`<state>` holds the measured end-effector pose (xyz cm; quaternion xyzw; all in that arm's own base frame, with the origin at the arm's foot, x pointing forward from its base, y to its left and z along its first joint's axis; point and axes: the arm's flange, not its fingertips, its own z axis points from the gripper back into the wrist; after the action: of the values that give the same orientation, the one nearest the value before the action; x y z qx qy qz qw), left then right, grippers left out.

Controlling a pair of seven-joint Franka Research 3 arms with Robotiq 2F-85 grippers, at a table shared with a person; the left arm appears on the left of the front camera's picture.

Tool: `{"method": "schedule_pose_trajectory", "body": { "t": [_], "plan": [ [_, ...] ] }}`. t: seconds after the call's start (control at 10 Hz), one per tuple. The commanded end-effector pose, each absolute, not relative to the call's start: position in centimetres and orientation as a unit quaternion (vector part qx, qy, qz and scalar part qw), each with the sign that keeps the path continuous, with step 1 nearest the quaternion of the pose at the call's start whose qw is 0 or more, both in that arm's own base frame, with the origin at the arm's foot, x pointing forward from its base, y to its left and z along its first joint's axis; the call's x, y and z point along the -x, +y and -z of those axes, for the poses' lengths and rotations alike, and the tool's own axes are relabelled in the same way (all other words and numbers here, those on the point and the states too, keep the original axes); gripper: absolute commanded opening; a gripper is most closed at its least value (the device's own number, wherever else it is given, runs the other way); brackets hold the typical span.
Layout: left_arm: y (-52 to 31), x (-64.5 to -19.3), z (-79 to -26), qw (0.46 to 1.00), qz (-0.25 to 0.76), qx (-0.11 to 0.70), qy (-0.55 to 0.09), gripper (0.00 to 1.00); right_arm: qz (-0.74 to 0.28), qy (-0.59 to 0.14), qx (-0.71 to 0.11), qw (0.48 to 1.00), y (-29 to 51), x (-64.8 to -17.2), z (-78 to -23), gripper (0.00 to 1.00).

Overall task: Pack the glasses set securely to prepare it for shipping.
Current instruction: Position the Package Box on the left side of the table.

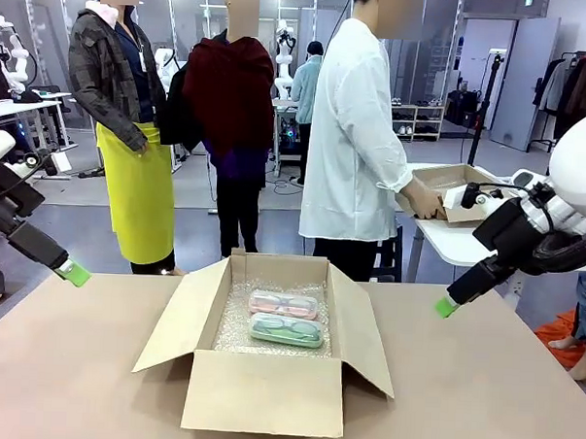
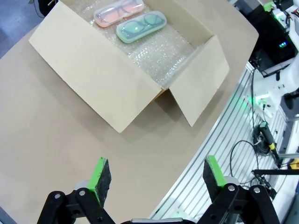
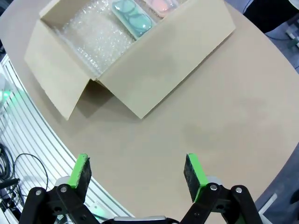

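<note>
An open cardboard box (image 1: 266, 393) stands in the middle of the table, lined with bubble wrap (image 1: 235, 324). Inside it lie the pale pink glasses case (image 1: 282, 304) and, nearer me, the mint green glasses case (image 1: 286, 330), side by side. Both cases also show in the left wrist view, pink (image 2: 118, 13) and green (image 2: 140, 26), and the green case (image 3: 132, 17) in the right wrist view. My left gripper (image 1: 75, 272) hovers open above the table's left side, empty. My right gripper (image 1: 447, 305) hovers open at the right, also empty.
The box's four flaps are spread outward (image 1: 180, 317). A person in a white coat (image 1: 360, 135) stands behind the far edge, hands on another cardboard box (image 1: 450, 183) on a side table. Bare tabletop (image 1: 480, 393) lies on both sides of the box.
</note>
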<state>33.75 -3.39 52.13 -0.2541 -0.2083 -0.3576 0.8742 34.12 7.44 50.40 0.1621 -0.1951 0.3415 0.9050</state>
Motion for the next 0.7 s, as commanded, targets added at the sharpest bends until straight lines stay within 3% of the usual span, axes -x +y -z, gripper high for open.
{"method": "schedule_pose_trajectory", "body": {
  "t": [0.0, 0.4, 0.6],
  "plan": [
    [-2.4, -35.5, -53.4, 0.890, 0.312, 0.223, -0.245, 1.00, -0.340, -0.190, -0.160, 0.907, 7.3, -34.1, -50.5, 1.00],
    [2.8, -41.4, -47.7, 0.884, 0.203, 0.377, -0.187, 1.00, -0.340, -0.190, -0.160, 0.907, 7.3, -34.1, -50.5, 1.00],
    [4.1, -44.7, -42.8, 0.845, 0.148, 0.488, -0.164, 1.00, -0.340, -0.190, -0.160, 0.907, 7.3, -34.1, -50.5, 1.00]
  ]
}}
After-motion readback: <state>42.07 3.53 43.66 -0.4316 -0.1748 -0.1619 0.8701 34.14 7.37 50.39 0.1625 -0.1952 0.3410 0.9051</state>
